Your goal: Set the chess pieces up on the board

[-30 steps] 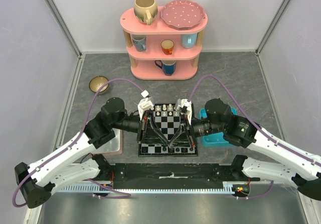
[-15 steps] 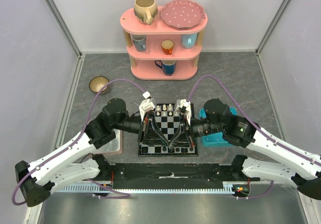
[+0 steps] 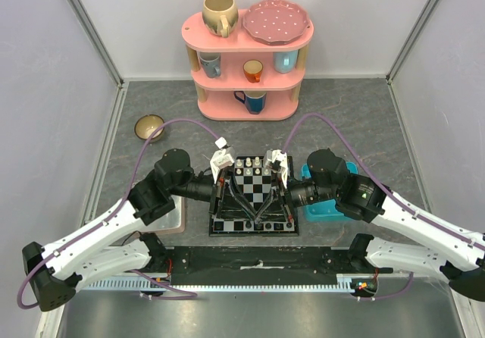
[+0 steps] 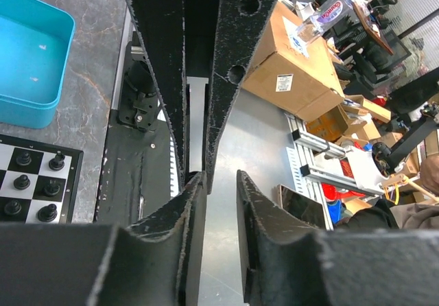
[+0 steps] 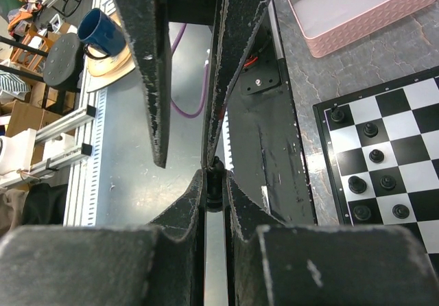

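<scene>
- The board (image 3: 255,189) is seen lying flat on the grey table (image 3: 348,118), between the pink-rimmed tray (image 5: 357,7) on the left arm's side and the blue tray (image 4: 27,52) on the right arm's side.
- Cream-white pieces (image 3: 254,161) are lined along the board's far edge.
- Black pieces (image 5: 374,156) are stood on the 2 near rows.
- Both arms are reached in over the near middle of the board, with their fingertips brought together there.
- The right gripper (image 5: 215,184) is closed to a narrow slit, and 1 small black piece (image 5: 216,171) is pinched at its tips.
- The left gripper (image 4: 221,182) is held with its fingers parted by a clear gap, and nothing is seen between them.
- One left fingertip is placed just beside the right gripper's tips; whether they touch cannot be told.
</scene>
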### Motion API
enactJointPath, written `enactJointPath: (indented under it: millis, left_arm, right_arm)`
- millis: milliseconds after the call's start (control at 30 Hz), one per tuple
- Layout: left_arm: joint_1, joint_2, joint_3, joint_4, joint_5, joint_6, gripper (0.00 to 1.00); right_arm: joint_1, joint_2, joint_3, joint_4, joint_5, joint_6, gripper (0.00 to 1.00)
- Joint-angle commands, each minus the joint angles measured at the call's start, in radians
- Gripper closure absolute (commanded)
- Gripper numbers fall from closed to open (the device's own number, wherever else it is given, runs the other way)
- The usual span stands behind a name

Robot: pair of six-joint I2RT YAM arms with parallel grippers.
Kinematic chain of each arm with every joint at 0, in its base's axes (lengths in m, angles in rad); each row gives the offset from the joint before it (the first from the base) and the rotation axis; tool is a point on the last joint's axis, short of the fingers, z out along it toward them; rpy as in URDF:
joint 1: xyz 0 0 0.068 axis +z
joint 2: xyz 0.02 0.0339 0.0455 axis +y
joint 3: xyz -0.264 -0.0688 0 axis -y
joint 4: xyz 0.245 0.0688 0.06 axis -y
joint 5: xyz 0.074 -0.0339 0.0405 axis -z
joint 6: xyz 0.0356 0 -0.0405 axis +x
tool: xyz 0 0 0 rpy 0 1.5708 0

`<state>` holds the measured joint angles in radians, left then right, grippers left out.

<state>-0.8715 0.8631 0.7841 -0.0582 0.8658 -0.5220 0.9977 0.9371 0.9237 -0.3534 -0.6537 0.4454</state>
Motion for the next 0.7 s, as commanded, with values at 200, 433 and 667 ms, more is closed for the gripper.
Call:
enactJointPath:
  millis: [200, 433, 667]
  left_arm:
    - [-0.001, -0.012, 0.032, -0.011, -0.063, 0.057, 0.59]
    - [0.000, -0.013, 0.032, -0.020, -0.103, 0.060, 0.52]
    - [0.000, -0.007, 0.037, -0.020, -0.091, 0.057, 0.55]
  right_arm:
    - [0.009, -0.021, 0.003, 0.039, -0.041, 0.012, 1.00]
    - [0.010, -0.030, 0.004, 0.037, -0.052, 0.016, 1.00]
    - [0.010, -0.037, 0.006, 0.036, -0.041, 0.016, 1.00]
